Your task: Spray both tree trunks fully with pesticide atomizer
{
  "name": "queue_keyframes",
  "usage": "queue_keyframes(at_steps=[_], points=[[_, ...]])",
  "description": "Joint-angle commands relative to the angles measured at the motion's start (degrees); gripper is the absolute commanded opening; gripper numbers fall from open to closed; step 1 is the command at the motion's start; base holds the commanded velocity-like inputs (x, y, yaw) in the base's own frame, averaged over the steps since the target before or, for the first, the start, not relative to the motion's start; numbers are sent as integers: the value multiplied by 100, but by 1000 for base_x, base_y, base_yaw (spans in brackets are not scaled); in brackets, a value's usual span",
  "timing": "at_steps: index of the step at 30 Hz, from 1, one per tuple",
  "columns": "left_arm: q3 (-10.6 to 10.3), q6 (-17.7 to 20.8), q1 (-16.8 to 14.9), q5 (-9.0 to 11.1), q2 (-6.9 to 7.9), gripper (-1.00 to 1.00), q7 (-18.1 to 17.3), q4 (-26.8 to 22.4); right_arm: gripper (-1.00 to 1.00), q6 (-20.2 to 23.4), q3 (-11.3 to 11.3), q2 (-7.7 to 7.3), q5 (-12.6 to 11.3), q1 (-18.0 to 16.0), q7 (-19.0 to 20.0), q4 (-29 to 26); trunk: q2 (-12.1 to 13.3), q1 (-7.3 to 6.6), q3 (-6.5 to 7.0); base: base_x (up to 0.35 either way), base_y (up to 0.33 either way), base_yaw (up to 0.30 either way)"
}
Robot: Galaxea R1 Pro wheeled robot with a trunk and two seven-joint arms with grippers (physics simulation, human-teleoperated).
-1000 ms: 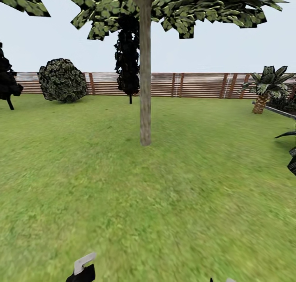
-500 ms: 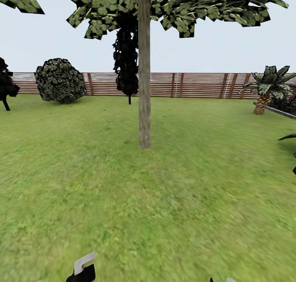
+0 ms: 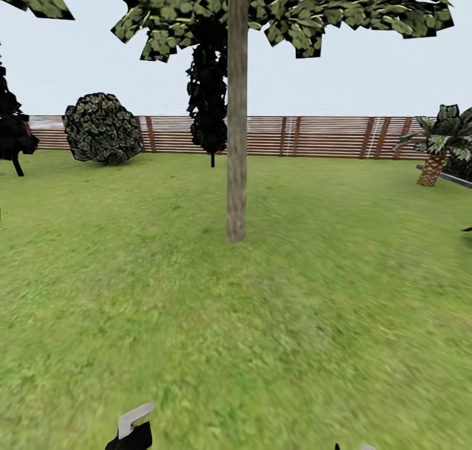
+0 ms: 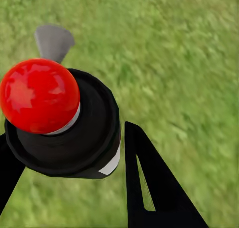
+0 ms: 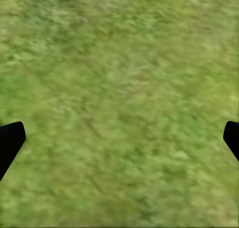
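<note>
One tree stands ahead in the garden lawn (image 3: pixel 196 319), its grey-brown trunk (image 3: pixel 236 142) straight under a leafy crown (image 3: pixel 328 10). No pesticide shows on the bark. My left gripper (image 4: pixel 64 133) is shut on the pesticide atomizer (image 4: pixel 74 133), a black round body with a red knob and a pale grey nozzle (image 4: pixel 52 41). A pale part of my left arm pokes up at the head view's lower edge. Several paces of grass lie between it and the trunk. My right gripper (image 5: pixel 119 138) is open over bare grass, fingertips wide apart.
A brown slatted fence (image 3: pixel 314 136) closes the far side. A round bush (image 3: pixel 103 128) sits at back left, and a near-black conifer (image 3: pixel 208 89) stands behind the trunk. Another dark conifer (image 3: pixel 12 132) is at far left, and a short palm (image 3: pixel 442 142) at right.
The camera has moved a little closer to the tree and turned slightly left, so the scene has slid right. Both grippers keep their places in the head view.
</note>
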Motion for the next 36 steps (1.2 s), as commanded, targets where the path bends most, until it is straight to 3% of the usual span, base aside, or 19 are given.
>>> queue_keyframes(at_steps=[1, 36], points=[[-46, -16, -5, 32, 0, -100, 29, 2, 100, -22, 15, -1, -29, -5, -10, 6, -12, 7, -12, 335, 0, 43], [-49, -16, -5, 26, 0, -100, 29, 2, 100, -22, 22, 51, -21, -5, -9, 4, -12, 7, -12, 335, 0, -21]])
